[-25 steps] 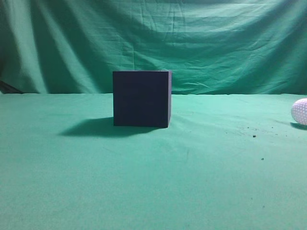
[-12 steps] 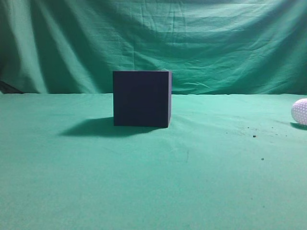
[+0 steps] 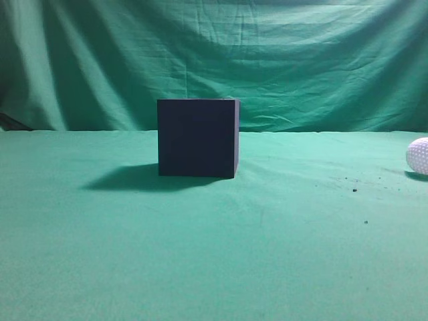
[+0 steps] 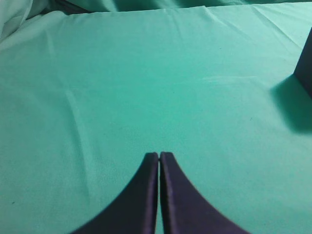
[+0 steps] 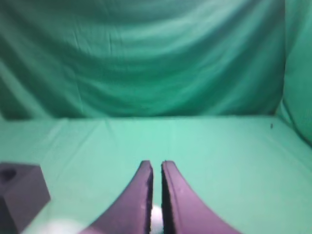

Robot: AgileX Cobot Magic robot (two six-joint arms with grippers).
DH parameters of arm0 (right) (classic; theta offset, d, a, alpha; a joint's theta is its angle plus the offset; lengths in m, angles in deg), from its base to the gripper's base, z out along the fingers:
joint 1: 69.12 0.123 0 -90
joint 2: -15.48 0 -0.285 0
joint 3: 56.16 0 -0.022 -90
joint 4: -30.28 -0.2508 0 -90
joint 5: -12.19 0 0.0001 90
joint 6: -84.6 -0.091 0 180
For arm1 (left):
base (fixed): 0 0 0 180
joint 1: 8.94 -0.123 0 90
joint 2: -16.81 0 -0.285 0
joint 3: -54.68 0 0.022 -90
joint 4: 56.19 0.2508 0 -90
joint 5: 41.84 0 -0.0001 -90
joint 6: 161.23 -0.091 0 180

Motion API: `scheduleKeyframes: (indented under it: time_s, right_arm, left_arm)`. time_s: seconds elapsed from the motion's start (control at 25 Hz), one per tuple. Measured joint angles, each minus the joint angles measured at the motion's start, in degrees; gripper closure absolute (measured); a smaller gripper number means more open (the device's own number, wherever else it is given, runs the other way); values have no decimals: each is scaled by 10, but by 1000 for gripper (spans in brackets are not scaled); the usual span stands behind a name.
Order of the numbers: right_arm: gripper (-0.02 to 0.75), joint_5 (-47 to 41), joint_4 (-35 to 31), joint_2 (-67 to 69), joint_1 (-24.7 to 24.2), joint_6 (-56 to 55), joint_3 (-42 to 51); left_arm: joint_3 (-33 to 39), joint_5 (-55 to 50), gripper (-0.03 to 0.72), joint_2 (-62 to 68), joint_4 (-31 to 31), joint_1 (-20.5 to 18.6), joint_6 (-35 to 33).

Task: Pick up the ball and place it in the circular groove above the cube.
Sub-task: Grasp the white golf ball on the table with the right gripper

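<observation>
The dark navy cube (image 3: 197, 137) stands on the green cloth in the middle of the exterior view. The white dimpled ball (image 3: 418, 156) lies on the cloth at the far right edge, well apart from the cube. Neither gripper shows in the exterior view. My left gripper (image 4: 159, 155) is shut and empty above bare cloth, with a corner of the cube (image 4: 306, 63) at its right edge. My right gripper (image 5: 156, 163) is shut with a thin gap; a white blur, likely the ball (image 5: 156, 219), shows low behind the jaws. The cube (image 5: 22, 195) with its round groove (image 5: 8, 172) sits lower left.
A green cloth (image 3: 267, 254) covers the table and a green backdrop (image 3: 301, 60) hangs behind it. The cube casts a shadow (image 3: 127, 179) to its left. A few dark specks (image 3: 354, 190) lie on the cloth near the ball.
</observation>
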Motion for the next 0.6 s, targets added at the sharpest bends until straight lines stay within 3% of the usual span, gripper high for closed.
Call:
scheduleKeyframes:
  time_s: [0.28,0.6]
  right_arm:
    - [689,-222,-52,223,0,0,-149]
    - [689,-291,-72,418,0,45,-216]
  left_arm:
    - [0,0,688,0,0,0,0]
    - [0,0,688,0,0,0,0]
